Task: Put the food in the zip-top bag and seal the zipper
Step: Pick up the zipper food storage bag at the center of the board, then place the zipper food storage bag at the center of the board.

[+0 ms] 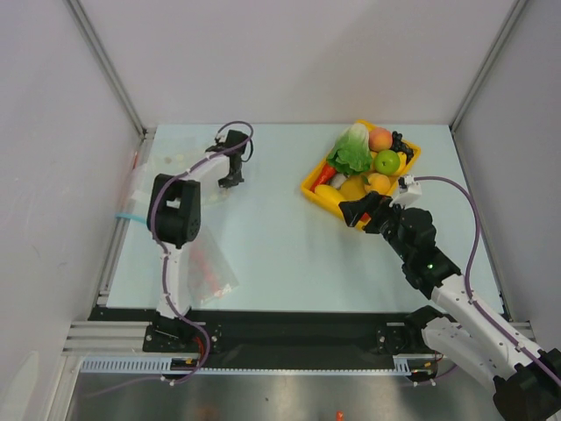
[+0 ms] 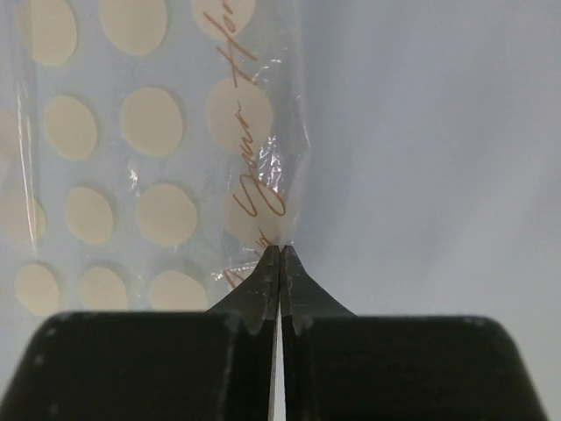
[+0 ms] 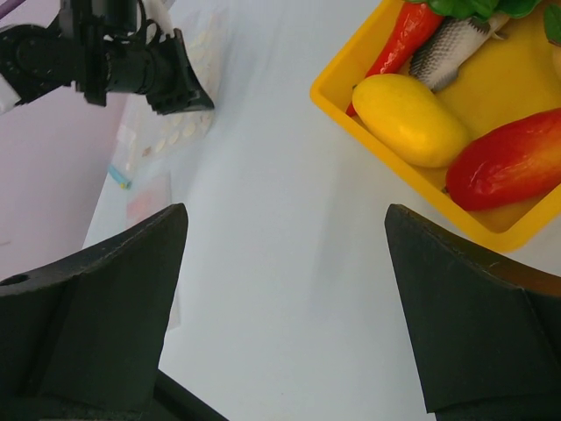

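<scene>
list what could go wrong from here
The left end effector pinches only a thin edge of the clear dotted plastic bag, so it may slip free. The open right end effector hangs near the corner of the yellow plastic tray. Reaching for the smooth yellow oval fruit could catch that rim.

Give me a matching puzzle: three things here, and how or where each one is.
Things:
1. left gripper
2. right gripper
3. yellow fruit

States or places:
A. lying in the yellow tray
B. shut on the edge of the zip-top bag
C. open, holding nothing

Pairs: 1-B, 2-C, 3-A.
</scene>
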Action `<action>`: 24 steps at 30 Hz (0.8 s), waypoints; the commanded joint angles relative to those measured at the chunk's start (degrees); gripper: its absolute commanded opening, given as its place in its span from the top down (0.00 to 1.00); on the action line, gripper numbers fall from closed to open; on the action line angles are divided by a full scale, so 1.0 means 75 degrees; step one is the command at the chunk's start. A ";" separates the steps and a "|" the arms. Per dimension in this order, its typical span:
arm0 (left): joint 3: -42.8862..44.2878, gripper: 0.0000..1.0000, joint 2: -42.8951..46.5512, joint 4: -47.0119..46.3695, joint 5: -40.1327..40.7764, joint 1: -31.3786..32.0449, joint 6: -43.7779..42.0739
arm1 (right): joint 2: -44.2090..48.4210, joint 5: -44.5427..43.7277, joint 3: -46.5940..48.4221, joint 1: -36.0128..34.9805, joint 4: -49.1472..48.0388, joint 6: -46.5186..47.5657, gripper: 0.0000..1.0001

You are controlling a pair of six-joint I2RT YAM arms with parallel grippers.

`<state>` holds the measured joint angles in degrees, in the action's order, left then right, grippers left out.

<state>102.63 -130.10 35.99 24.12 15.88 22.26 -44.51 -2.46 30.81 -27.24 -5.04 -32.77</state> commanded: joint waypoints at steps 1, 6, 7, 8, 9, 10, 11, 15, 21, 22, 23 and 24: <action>-0.1434 1.00 0.1606 -0.1268 -0.0847 0.0319 0.0593 | 0.0110 0.0047 0.0029 0.0023 -0.0301 0.0034 0.00; -0.3647 1.00 0.3844 -0.3296 -0.1703 0.1313 0.0921 | 0.0146 -0.0106 -0.0006 0.0035 -0.0289 0.0128 0.00; -0.3885 1.00 0.4137 -0.3507 -0.1716 0.1514 0.0992 | 0.0111 -0.0129 0.0006 0.0035 -0.0278 0.0128 0.00; -0.4107 1.00 0.4407 -0.3822 -0.1727 0.1701 0.1039 | 0.0087 -0.0129 0.0006 0.0035 -0.0254 0.0139 0.00; -0.4493 1.00 0.5001 -0.3942 -0.1704 0.2086 0.1144 | 0.0076 -0.0141 0.0017 0.0035 -0.0231 0.0163 0.00; -0.4694 1.00 0.5274 -0.4059 -0.1716 0.2264 0.1203 | 0.0087 -0.0152 0.0017 0.0035 -0.0231 0.0221 0.00; -0.4881 1.00 0.5602 -0.4222 -0.1890 0.2567 0.1273 | 0.0122 -0.0153 -0.0006 0.0035 -0.0277 0.0268 0.00; -0.6354 1.00 0.7207 -0.5077 -0.3105 0.2933 0.2079 | 0.0415 -0.0246 -0.0252 0.0023 -0.0512 0.0304 0.00; -0.7926 1.00 0.9400 -0.5665 -0.4107 0.2934 0.2645 | -0.0017 -0.0364 -0.0194 0.0012 -0.0453 0.0350 0.00; -0.8127 1.00 0.9599 -0.5712 -0.4072 0.2922 0.2645 | -0.0169 -0.0294 -0.0170 0.0012 -0.0488 0.0362 0.00; -0.8292 1.00 1.0042 -0.5794 -0.3979 0.2922 0.2587 | -0.0426 -0.0224 -0.0135 0.0023 -0.0512 0.0374 0.00; -0.8537 1.00 1.0232 -0.5771 -0.3850 0.2922 0.2401 | -0.0568 -0.0119 -0.0065 0.0023 -0.0512 0.0351 0.00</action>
<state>42.26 -57.36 -3.97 -3.25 38.06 39.48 -45.67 -4.01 28.95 -27.18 -6.74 -31.18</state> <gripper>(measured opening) 0.005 0.995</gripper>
